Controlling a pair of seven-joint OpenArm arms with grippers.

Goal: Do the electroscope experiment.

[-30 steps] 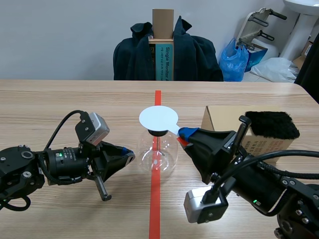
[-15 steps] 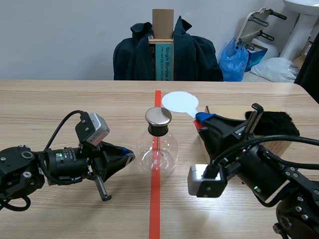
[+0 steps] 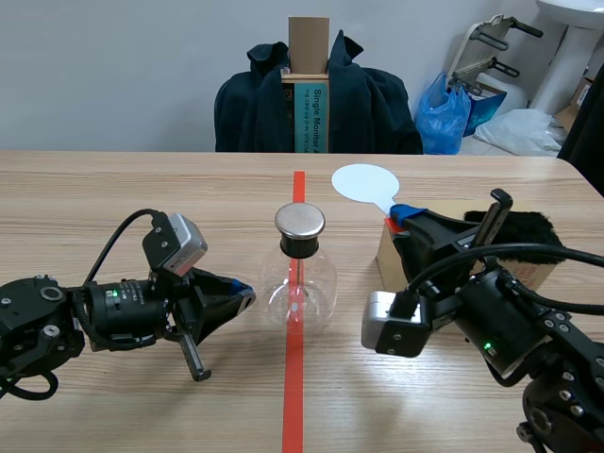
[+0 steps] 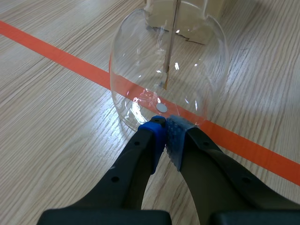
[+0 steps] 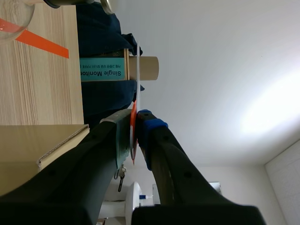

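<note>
The electroscope flask [image 3: 298, 288] stands upright on the table [image 3: 113, 189], directly on the orange-red tape line [image 3: 294, 377]. Its long axis is vertical, and its neck with the round metal cap [image 3: 300, 221] points up. In the left wrist view a thin rod hangs straight down inside the clear glass [image 4: 168, 65]. The left gripper [image 3: 243, 294] lies low on the table and points sideways at the lower part of the flask. Its two fingers are pressed together with nothing between them, and the blue pads [image 4: 165, 129] are at the glass wall; I cannot tell if they touch it. The right gripper [image 3: 401, 215] is raised and is closed on the orange-red handle of the white disc paddle [image 3: 364, 182]. The paddle's long axis runs from the gripper up and toward the flask side. The disc is higher than the cap and apart from it. In the right wrist view the paddle [image 5: 136, 79] shows edge-on between the fingers [image 5: 135, 119]. Behind this arm are a cardboard box [image 3: 444, 222] and a black fur piece [image 3: 528, 226].
</note>
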